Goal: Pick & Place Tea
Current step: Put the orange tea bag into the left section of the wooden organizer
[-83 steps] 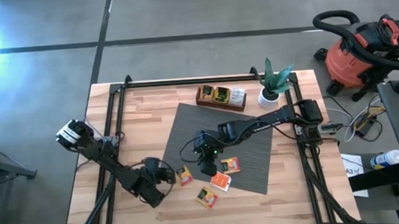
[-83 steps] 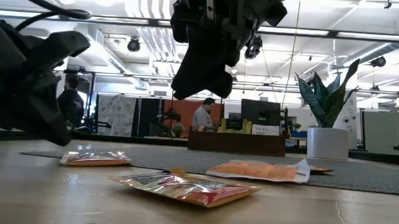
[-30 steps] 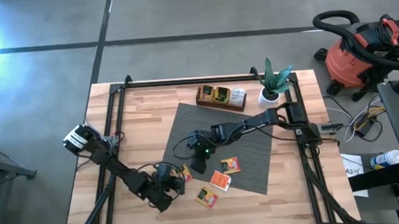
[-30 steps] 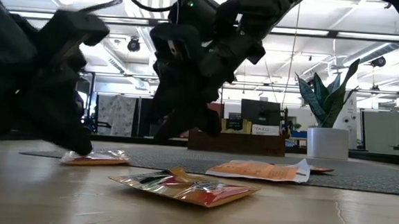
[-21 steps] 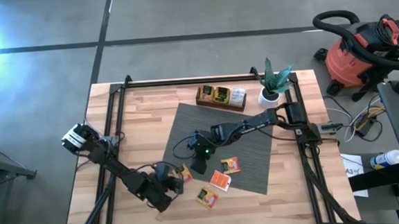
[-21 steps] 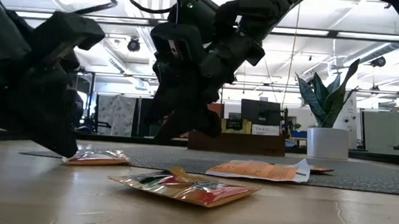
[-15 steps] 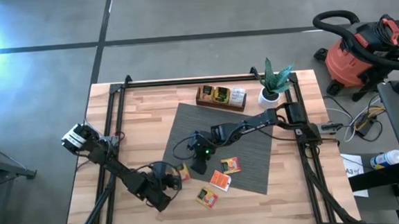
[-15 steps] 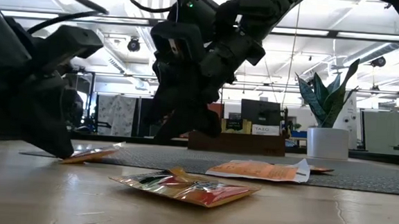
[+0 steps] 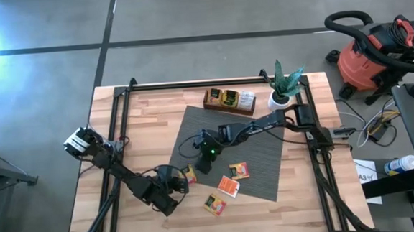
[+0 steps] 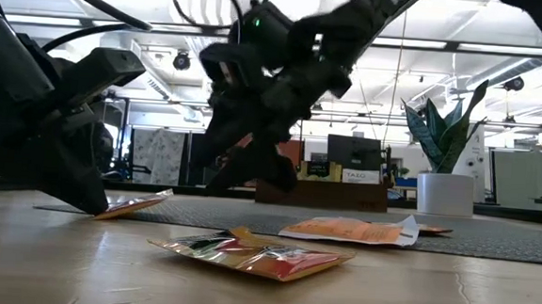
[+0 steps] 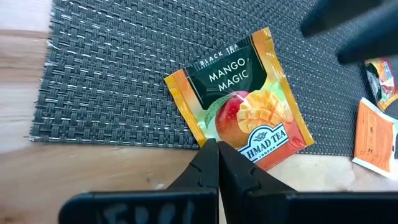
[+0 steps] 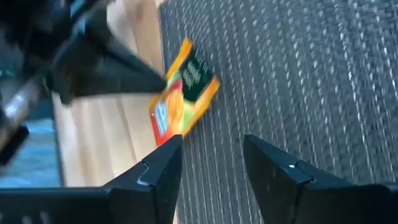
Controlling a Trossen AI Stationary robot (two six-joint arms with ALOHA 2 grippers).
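Observation:
An orange mango tea sachet (image 11: 239, 109) sits at the near-left corner of the grey mat (image 9: 260, 152), half over the wood; it also shows in the high view (image 9: 190, 176). My left gripper (image 11: 217, 149) is shut and presses on its edge. My right gripper (image 12: 214, 165) hangs open above the mat just beyond that sachet (image 12: 183, 93), touching nothing; the high view shows it (image 9: 204, 159) over the mat's left half. Three more tea sachets lie flat: two on the mat's near part (image 9: 239, 171) (image 9: 229, 188) and one on the wood (image 9: 214, 204). My left gripper presses down the mango sachet's nearest edge (image 11: 214, 138) with its two shut fingers. The fingers slant down at it from the table's near-left side. The sachet tilts, its pressed edge low by the table and its free end (image 10: 160, 198) raised off the mat.
A dark wooden tray (image 9: 229, 99) holding tea stands at the far edge of the mat, with a potted plant (image 9: 284, 90) to its right. Black frame rails (image 9: 118, 136) run along the table's left and right sides. A red vacuum (image 9: 372, 55) stands on the floor beyond.
My left gripper, shut at the mango sachet throughout, has shifted a little. The sachet, which lay flat a second ago, now tilts with its free end raised while its pressed edge stays low.

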